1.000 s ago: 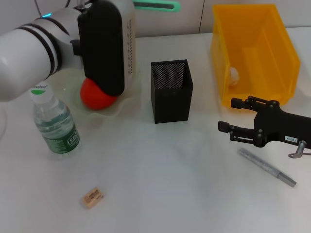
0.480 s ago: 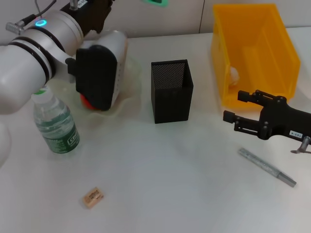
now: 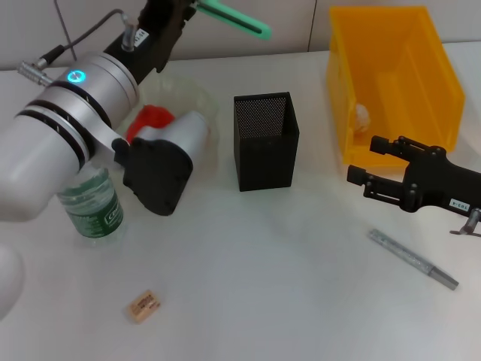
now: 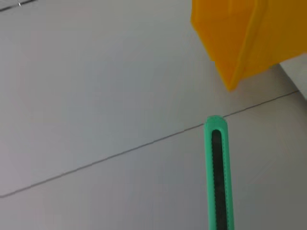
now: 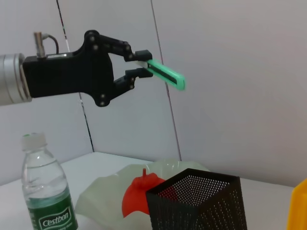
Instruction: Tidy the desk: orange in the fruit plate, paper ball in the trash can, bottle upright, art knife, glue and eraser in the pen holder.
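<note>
Head view: the left gripper [image 3: 189,6] is raised high behind the fruit plate [image 3: 197,98], its fingers closed on one end of the green art knife [image 3: 234,18], which sticks out toward the right. The orange [image 3: 150,119] lies in the plate, partly hidden by the arm. The bottle [image 3: 92,207] stands upright at the left, the eraser [image 3: 143,305] lies on the white desk [image 3: 270,271] nearer the front, and the black mesh pen holder [image 3: 264,141] stands mid-desk. The right gripper [image 3: 368,167] hangs low beside the yellow bin [image 3: 394,79], fingers parted and holding nothing; a paper ball [image 3: 362,114] sits inside the bin, and a grey pen-shaped stick [image 3: 412,259] lies on the desk just in front of that gripper.

Left wrist view: the knife's green body with its dark slot points at the wall, the bin's corner above it.

Right wrist view: the left gripper's 2 fingers [image 5: 133,73] pinch the knife high above the plate, orange, pen holder and bottle.
</note>
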Motion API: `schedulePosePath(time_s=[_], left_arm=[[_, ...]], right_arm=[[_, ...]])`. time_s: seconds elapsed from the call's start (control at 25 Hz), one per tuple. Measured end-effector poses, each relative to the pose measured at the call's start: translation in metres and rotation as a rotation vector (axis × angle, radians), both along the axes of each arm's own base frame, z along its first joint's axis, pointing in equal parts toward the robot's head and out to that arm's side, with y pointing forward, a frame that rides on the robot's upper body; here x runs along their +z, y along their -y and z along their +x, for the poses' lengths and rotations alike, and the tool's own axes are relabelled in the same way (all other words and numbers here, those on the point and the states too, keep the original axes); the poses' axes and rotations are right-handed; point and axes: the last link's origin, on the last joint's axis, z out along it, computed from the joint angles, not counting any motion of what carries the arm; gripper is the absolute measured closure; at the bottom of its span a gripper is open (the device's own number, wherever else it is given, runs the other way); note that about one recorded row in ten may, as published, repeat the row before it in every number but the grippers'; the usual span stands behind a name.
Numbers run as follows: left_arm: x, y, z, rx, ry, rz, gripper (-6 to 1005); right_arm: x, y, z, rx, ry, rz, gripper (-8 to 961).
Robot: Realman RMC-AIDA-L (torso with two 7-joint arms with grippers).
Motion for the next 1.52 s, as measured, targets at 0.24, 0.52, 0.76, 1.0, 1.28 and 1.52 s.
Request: schedulePosePath(time_s=[0.24,0.52,0.76,1.0,1.28,1.52], left_arm=[[-0.008,0.01,0.003,-0.068,-0.037,0.016,780],[-0.019,0.016,-0.003,-0.139,-0.103,0.051,779],[-0.027,0.019,-0.007,-0.178,-0.177,0.064,777],[-0.034,0.015,-0.011,-0.239,-0.259,0.091,775],[-0.04,0.009,-0.016,-0.279,-0.335,0.107,773],[-0.043,0.006,-0.022,-0.314,-0.418,0.136,772]], right_arm=[[0.0,-0.001,0.0,-0.003,-0.001,0.0,185],[0.001,-0.002,-0.001,-0.008,-0.012,0.002,184],[0.002,-0.003,-0.002,-0.006,-0.017,0.006,184],[0.002,-0.004,-0.002,-0.006,-0.02,0.004,184],[0.002,-0.002,-0.002,-0.015,-0.027,0.0,185],[0.001,-0.002,-0.001,-0.017,-0.028,-0.001,185]])
